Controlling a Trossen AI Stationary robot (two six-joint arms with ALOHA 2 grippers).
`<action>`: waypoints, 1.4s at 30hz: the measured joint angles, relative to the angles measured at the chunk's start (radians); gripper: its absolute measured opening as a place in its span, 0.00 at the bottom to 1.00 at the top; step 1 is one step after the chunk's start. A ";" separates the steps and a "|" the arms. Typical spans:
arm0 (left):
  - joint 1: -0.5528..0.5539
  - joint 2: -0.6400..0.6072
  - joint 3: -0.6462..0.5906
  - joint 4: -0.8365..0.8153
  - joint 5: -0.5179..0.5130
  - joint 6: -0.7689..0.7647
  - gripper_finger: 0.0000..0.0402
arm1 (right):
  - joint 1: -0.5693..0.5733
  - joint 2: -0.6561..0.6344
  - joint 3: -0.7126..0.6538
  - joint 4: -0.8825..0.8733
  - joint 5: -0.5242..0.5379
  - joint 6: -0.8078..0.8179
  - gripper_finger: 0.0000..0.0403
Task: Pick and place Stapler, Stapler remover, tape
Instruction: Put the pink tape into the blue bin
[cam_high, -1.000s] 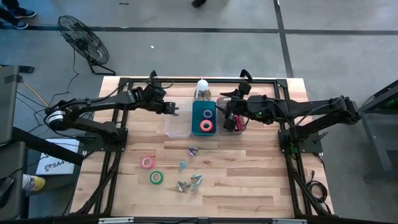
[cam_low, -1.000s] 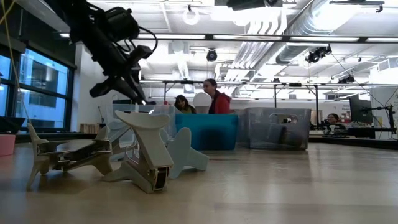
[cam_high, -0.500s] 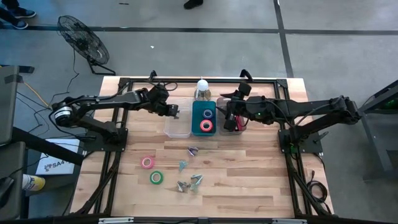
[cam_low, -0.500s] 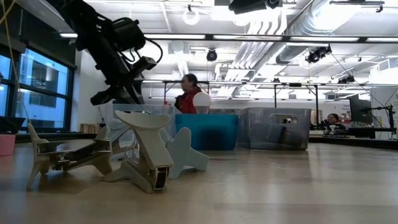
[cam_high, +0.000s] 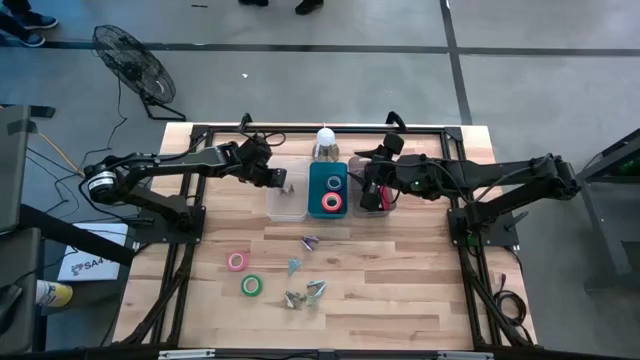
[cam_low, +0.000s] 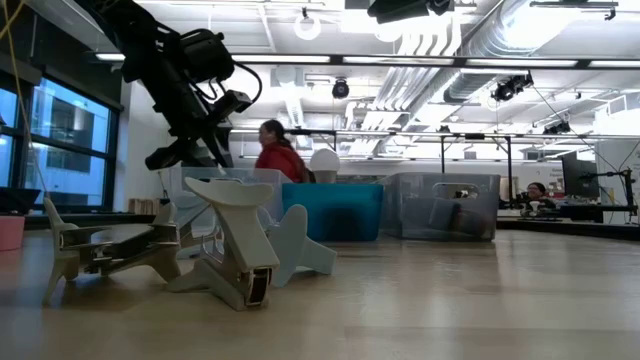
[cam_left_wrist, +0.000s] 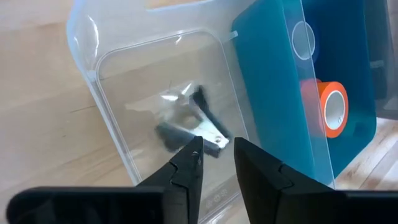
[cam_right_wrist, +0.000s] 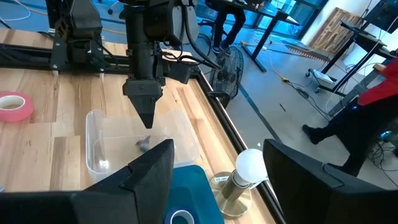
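Two black jointed arms, dark cabling along the links; left gripper (cam_left_wrist: 214, 163) with tapered matte-black fingers; right gripper (cam_right_wrist: 214, 171) with broad black fingers.

Bright, even indoor light, mostly sharp frames
Ceiling strip lights (cam_low: 420, 62) glare white in low view; window (cam_low: 60, 150) glows blue at one side; near stapler removers (cam_low: 235, 250) slightly soft, faint shadows on table (cam_high: 400, 280); left wrist view has motion-blurred piece in clear bin (cam_left_wrist: 124, 81), glare streaks on plastic; right wrist view foreground fingers blurred
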 joint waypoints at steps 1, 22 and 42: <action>0.000 0.000 0.000 0.000 0.001 0.000 0.23 | 0.000 0.000 0.000 0.000 0.000 0.000 0.59; -0.002 -0.129 0.000 -0.008 0.118 0.088 0.23 | 0.000 0.066 0.000 -0.032 -0.115 0.102 0.60; -0.328 -0.307 0.000 -0.392 -0.031 -0.029 0.23 | 0.001 0.125 0.000 -0.033 -0.153 0.131 0.60</action>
